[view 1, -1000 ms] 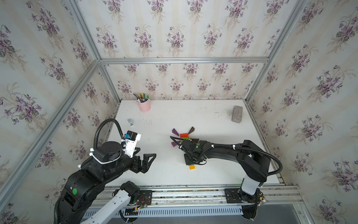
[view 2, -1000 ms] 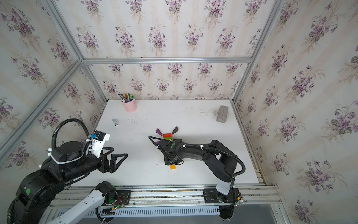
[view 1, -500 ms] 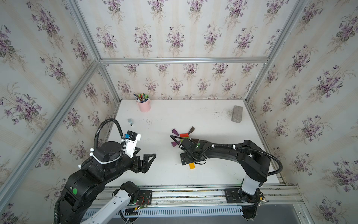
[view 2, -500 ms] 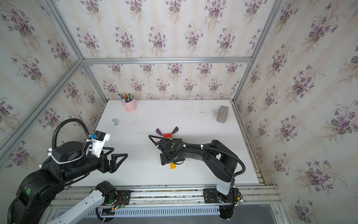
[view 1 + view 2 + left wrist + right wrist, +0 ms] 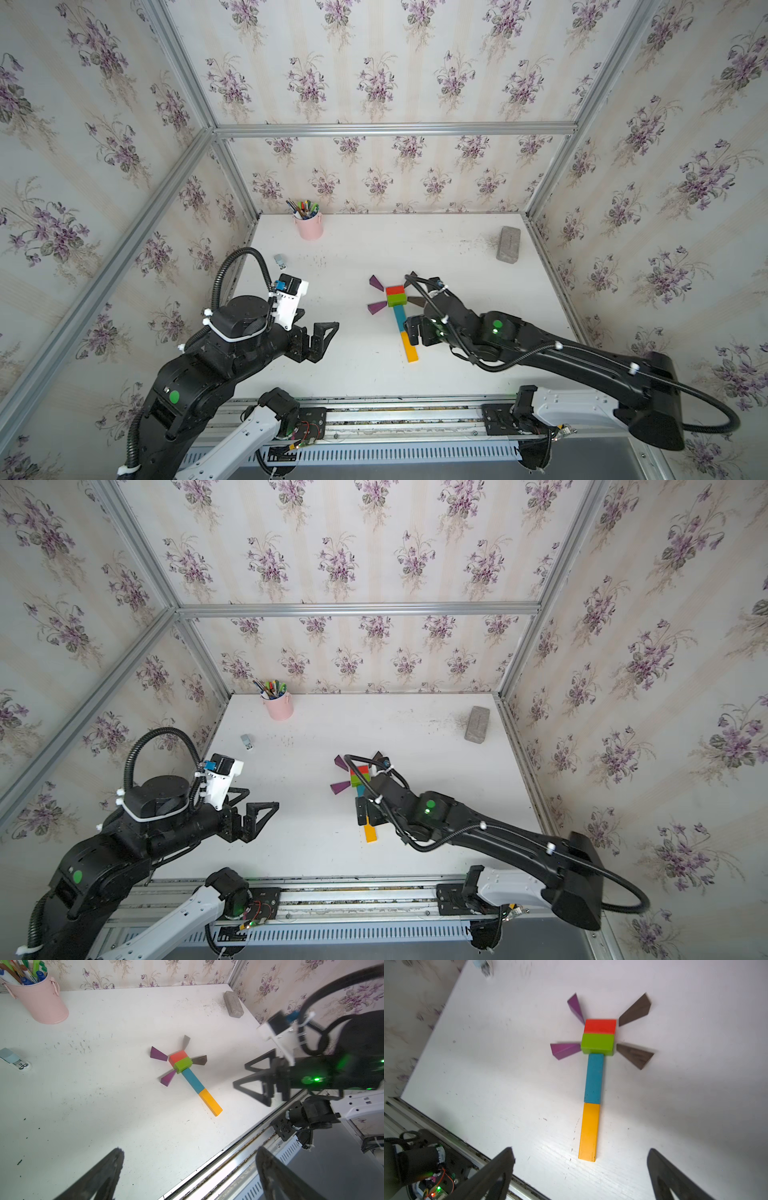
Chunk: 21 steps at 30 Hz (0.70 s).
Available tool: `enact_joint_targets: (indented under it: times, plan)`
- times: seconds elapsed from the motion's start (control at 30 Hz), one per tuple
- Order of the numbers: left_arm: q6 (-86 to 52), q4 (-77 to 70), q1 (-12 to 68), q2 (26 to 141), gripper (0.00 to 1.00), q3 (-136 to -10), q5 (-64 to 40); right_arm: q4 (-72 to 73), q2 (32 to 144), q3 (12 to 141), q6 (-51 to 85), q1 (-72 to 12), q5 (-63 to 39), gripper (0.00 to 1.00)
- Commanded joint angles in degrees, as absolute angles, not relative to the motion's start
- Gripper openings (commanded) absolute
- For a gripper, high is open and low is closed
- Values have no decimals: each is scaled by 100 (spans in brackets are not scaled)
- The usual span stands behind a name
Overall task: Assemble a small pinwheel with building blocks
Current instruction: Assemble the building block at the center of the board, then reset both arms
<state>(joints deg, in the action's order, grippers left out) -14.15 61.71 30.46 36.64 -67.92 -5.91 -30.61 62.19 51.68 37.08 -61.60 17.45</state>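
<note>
Right wrist view: pinwheel (image 5: pixel 595 1076) flat on table (image 5: pixel 695 1105), jaws wide apart.

Setting: robot lab test cell. An aluminium frame (image 5: pixel 390 129) boxes in a white table (image 5: pixel 457 257), with floral wallpaper (image 5: pixel 374 75) panels as walls. Left arm (image 5: pixel 232 332) and right arm (image 5: pixel 582 361) stand on a slotted rail (image 5: pixel 395 415) along the front edge. Props: pen cup (image 5: pixel 309 226), grey brick (image 5: pixel 508 244).
</note>
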Motion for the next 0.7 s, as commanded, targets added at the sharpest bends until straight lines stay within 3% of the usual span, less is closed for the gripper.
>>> enact_joint_targets:
  times: [0.0, 0.17, 0.37, 0.5, 0.67]
  plan:
    - [-1294, 5757, 3049, 3603, 99, -6497, -267, -2655, 5220, 4734, 3087, -5842, 2732, 100]
    - [-1214, 5010, 3044, 3497, 99, -5916, 528, -1861, 4154, 4220, 2284, -4523, 2998, 100]
    - [-1094, 3791, 3037, 3907, 99, -5009, 1797, -1070, 5127, 4236, 1505, -2098, 869, 100]
    - [-972, 2857, 2982, 3820, 99, -4150, 2720, -400, 5439, 3802, 1045, -1896, 678, 100]
    - [-746, 1762, 2629, 3428, 99, -3007, 3036, 880, 4726, 2339, 823, -1897, 661, 100]
